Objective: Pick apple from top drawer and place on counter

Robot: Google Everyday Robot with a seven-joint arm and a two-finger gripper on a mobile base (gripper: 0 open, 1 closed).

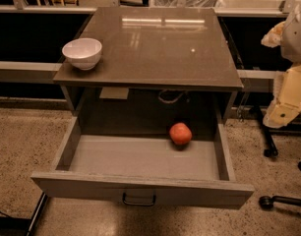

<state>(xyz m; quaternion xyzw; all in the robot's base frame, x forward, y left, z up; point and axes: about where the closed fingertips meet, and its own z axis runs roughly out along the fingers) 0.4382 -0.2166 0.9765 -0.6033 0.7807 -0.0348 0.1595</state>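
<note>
The apple (180, 133) is small, round and red-orange. It lies inside the top drawer (140, 191) at the back right of its grey floor. The drawer is pulled fully open, and its dark bail handle (139, 199) hangs at the front centre. The counter (155, 43) is a glossy brown-grey slab above the drawer. My gripper (281, 113) hangs with the cream-white arm at the right edge of the view. It is to the right of the drawer, well apart from the apple and higher than the drawer opening. It holds nothing that I can see.
A white bowl (82, 53) stands on the counter's front left corner. Dark chair or stand legs with castors (271, 153) are on the speckled floor to the right of the drawer. A low rail (22, 72) runs behind the counter.
</note>
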